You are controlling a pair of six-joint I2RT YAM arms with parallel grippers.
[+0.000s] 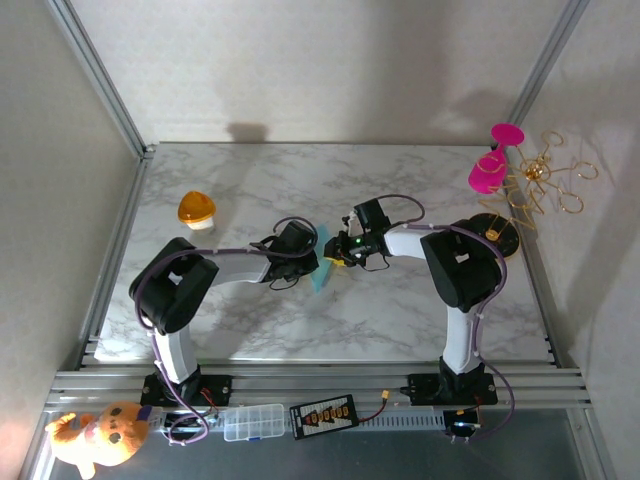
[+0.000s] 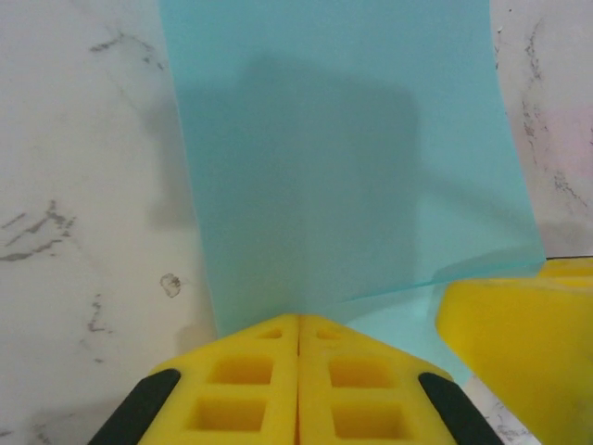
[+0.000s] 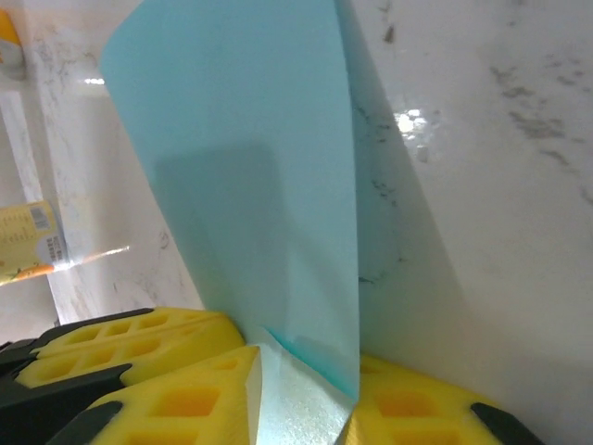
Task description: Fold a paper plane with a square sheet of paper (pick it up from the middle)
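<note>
Left claw point(image 2: 298, 320) is shut and right claw point(image 3: 302, 373) is closing on the teal paper point(image 2: 343, 158) standing between them.

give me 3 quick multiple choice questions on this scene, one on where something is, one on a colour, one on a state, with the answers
1. Where is the orange dome?
A) on the far left part of the table
B) between the two arm bases
C) at the near right corner

2. What colour is the sheet of paper?
A) white
B) pink
C) teal-blue

3. How is the left gripper?
A) wide open above the paper
B) shut on the paper's edge
C) lying empty on the table

Answers:
1 A: the top view shows it on the marble, far and to the left.
2 C: both wrist views show teal-blue paper.
3 B: in the left wrist view its fingers press together, with the paper passing behind their tips.
</note>
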